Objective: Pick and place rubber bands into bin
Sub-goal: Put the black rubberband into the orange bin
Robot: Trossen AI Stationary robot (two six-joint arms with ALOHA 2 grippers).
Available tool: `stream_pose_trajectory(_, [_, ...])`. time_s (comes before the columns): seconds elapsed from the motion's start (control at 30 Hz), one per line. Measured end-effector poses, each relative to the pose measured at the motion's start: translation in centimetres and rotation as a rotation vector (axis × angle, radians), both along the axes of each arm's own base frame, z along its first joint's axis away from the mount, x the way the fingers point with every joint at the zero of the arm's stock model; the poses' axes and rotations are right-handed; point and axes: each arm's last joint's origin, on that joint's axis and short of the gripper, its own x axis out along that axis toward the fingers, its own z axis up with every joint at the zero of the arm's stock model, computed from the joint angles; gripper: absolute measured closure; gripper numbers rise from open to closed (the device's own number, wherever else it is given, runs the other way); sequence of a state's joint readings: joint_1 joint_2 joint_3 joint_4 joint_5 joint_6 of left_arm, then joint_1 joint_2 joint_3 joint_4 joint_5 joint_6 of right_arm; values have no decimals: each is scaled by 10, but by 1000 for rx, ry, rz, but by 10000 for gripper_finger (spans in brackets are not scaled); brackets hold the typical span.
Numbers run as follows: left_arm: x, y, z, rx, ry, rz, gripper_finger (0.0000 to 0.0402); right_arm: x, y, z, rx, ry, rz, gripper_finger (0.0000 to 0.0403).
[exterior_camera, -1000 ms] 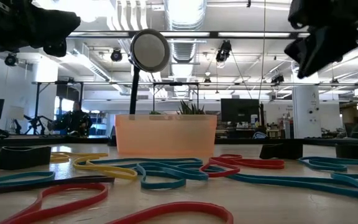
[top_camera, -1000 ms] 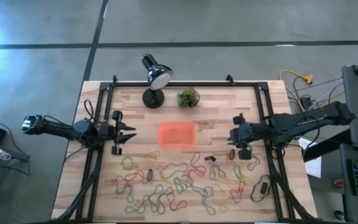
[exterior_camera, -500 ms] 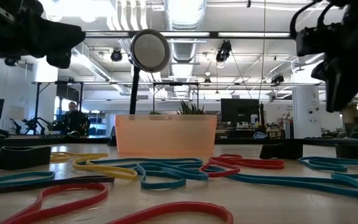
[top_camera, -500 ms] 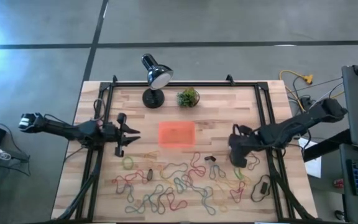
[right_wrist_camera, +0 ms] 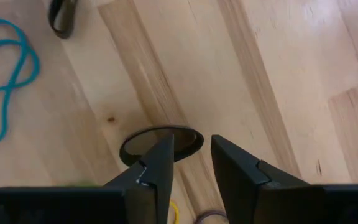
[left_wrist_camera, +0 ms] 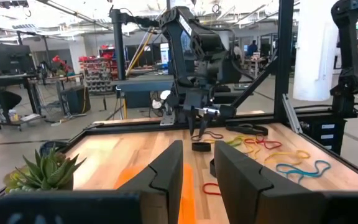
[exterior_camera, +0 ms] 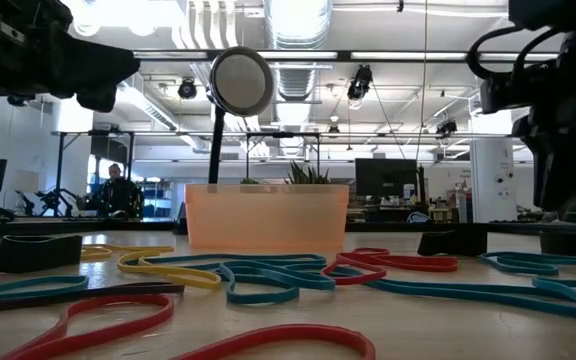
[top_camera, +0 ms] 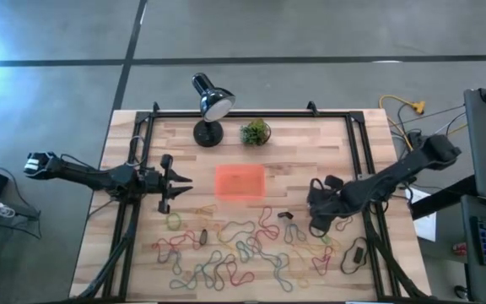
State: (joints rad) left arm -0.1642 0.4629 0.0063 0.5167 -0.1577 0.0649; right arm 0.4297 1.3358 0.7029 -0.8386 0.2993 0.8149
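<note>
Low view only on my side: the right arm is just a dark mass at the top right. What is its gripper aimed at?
Observer: The right gripper points down, fingers apart, at a dark rubber band lying flat on the wood. It has not gripped the band.
Operator: Anything in the bin? I only see its front wall.
Observer: From above, no band shows inside the bin.
Operator: And the left arm?
Observer: The left gripper waits open and empty, above the table on the bin's left side.
</note>
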Motion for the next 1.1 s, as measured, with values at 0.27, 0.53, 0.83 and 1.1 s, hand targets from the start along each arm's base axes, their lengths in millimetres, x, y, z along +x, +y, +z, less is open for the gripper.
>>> stream_pose_trajectory(0.27, [0,0,0,-1,-1,0,324,2,1,-6,-7,28,-5,248])
stream_pose_trajectory(0.53, [0,0,0,-1,-1,0,324,-1,0,-21,-10,68,-4,227])
stream_pose_trajectory(0.83, [0,0,0,-2,0,0,324,-7,-3,-29,-11,80,-70,238])
stream_pose_trajectory(1.1, [0,0,0,-2,2,8,324,-2,-1,-34,18,16,-35,271])
